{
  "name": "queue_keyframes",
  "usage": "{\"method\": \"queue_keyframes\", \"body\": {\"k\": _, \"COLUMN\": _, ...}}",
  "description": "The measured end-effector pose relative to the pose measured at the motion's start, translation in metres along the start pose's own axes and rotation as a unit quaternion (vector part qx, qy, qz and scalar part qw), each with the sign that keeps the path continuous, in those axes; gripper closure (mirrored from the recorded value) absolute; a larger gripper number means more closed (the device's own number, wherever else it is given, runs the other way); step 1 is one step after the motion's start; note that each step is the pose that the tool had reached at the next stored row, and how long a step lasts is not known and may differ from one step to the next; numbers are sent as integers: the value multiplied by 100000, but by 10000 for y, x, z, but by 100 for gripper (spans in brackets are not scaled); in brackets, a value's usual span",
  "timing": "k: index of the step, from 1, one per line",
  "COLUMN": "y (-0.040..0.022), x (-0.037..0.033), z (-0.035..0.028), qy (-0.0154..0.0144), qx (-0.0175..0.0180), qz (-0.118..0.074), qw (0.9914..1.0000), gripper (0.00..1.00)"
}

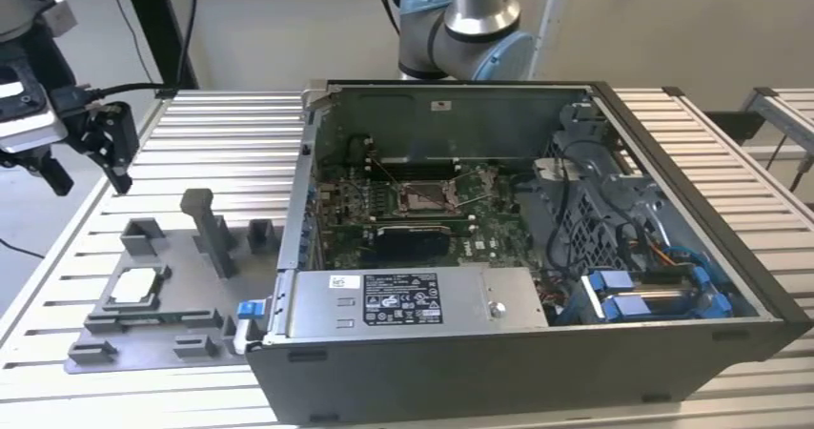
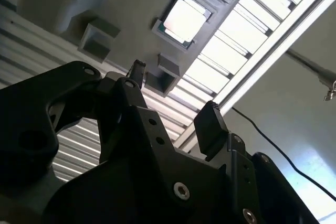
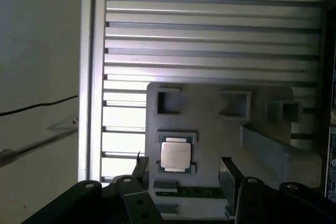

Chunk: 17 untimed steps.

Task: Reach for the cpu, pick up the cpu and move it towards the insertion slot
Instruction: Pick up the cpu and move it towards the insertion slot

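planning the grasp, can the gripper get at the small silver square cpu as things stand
Probably yes: the black gripper hangs open above the grey plastic fixture plate, and the small flat silver-white cpu lies uncovered in its pocket there, nothing between them.

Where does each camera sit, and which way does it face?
Exterior view: off the arm, looking down on the slatted table and open computer case; an arm joint and the tool show.
First wrist view: on the wrist, facing down past the open tool at the cpu in its grey fixture.
Second wrist view: on the wrist, slanting past the tool at that fixture.
All three share cpu and tool.
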<state>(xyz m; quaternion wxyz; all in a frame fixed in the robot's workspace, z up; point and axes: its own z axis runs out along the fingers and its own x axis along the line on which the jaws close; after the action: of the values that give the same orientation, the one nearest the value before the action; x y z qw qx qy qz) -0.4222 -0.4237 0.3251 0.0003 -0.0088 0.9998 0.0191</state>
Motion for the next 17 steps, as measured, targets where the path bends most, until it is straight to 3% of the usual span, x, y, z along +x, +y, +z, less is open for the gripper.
{"method": "queue_keyframes", "body": {"k": 17, "y": -110, "x": 1, "z": 229, "qy": -5, "qx": 0, "qz": 168, "qw": 100000, "gripper": 0}}
